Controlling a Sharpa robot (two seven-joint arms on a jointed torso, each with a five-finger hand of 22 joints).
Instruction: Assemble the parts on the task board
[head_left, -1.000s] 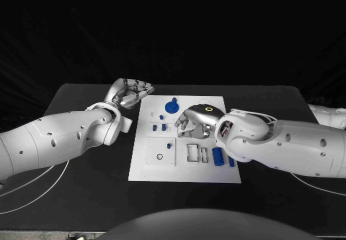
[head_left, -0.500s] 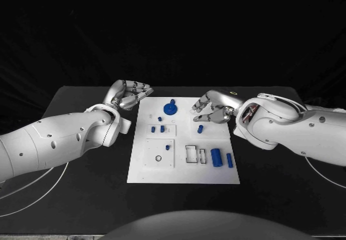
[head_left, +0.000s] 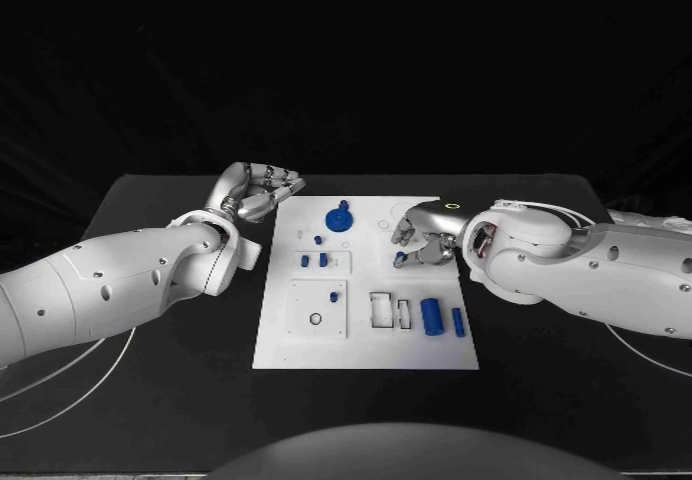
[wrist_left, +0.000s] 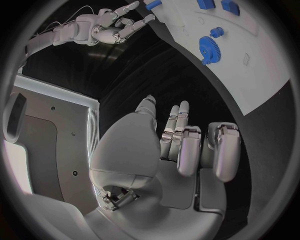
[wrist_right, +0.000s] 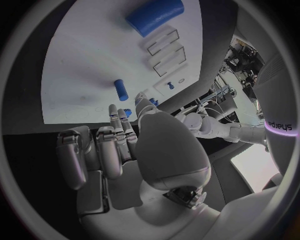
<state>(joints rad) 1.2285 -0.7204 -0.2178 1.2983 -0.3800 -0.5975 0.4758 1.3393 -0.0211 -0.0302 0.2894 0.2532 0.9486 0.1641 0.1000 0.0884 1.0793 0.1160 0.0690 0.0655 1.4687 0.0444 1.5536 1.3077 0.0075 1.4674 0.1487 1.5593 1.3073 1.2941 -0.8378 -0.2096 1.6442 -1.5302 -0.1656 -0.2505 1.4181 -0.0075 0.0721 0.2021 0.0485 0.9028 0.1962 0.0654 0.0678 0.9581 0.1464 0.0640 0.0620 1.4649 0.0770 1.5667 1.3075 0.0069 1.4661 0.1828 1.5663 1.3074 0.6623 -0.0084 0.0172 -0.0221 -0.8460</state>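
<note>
So the flat white rectangular task board (head_left: 366, 350) sits mid-desk on the black desk (head_left: 173, 400), with small blue plastic parts on it: a blue gear (head_left: 340, 218) near its far edge and a blue cylinder (head_left: 431, 314) toward its near right corner. Left hand (head_left: 257, 190) is just off the board's far left corner, fingers curled in, holding nothing. Right hand (head_left: 423, 236) hovers over the board's right side, fingers bent down; can't tell if it's pinching anything.
</note>
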